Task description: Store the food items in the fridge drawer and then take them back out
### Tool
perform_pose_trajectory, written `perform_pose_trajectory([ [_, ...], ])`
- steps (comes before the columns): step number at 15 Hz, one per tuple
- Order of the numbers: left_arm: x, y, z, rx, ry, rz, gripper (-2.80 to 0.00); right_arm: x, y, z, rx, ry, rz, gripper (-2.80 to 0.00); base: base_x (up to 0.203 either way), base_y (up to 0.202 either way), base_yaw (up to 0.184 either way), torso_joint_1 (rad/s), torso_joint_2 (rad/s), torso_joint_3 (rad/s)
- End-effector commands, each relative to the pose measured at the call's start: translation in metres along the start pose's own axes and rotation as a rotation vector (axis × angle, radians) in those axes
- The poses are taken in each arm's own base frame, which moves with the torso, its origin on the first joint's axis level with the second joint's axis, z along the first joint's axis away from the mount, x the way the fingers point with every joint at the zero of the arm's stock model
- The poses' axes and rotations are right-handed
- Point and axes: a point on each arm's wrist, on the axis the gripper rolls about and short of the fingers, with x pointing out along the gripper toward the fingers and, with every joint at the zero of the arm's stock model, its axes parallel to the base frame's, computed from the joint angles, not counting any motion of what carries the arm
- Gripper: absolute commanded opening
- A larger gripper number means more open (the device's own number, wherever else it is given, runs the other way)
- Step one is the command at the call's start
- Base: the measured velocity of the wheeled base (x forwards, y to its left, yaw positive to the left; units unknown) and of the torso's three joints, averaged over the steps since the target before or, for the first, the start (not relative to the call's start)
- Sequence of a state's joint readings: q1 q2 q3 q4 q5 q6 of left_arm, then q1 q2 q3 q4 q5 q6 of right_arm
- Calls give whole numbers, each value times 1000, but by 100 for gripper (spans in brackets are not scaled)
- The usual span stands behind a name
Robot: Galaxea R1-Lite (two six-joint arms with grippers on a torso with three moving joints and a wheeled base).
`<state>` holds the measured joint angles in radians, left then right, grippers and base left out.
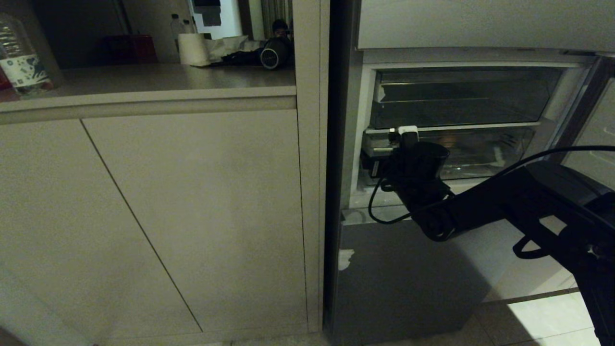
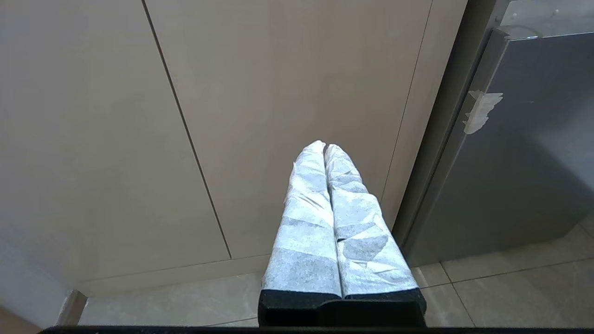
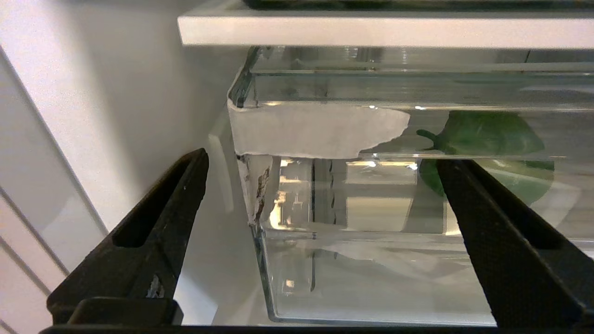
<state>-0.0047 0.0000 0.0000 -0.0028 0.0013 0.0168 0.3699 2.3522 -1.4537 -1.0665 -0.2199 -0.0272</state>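
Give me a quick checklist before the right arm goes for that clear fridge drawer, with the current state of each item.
1. Right gripper open: ok, fingers spread wide, nothing between them.
2. Gripper lined up with the fridge drawer: ok, its front corner sits between the fingers.
3. Contact with the drawer: not ok, fingers apart from it.
4. Drawer shut or pulled out: cannot tell.
5. Drawer contents: a green item shows through the front; tan food item cannot tell.
6. Left gripper out of the way: ok, shut, facing the cabinet doors.
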Motion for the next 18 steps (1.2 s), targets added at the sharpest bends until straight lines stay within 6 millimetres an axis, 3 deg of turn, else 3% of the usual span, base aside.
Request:
perform_pose_trajectory([
  [1,0,0,0,0,1,0,-280,5,-2,-1,4,-17,-7,0,0,0,0,0,0,0],
  [8,0,0,0,0,1,0,-280,3,-4,-3,1,-13,-12,0,0,0,0,0,0,0],
  [12,0,0,0,0,1,0,-280,-7,-5,-8,-10,31,-9,0,0,0,0,0,0,0],
  [18,0,0,0,0,1,0,-280,-3,-3,3,-4,-7,-7,0,0,0,0,0,0,0],
])
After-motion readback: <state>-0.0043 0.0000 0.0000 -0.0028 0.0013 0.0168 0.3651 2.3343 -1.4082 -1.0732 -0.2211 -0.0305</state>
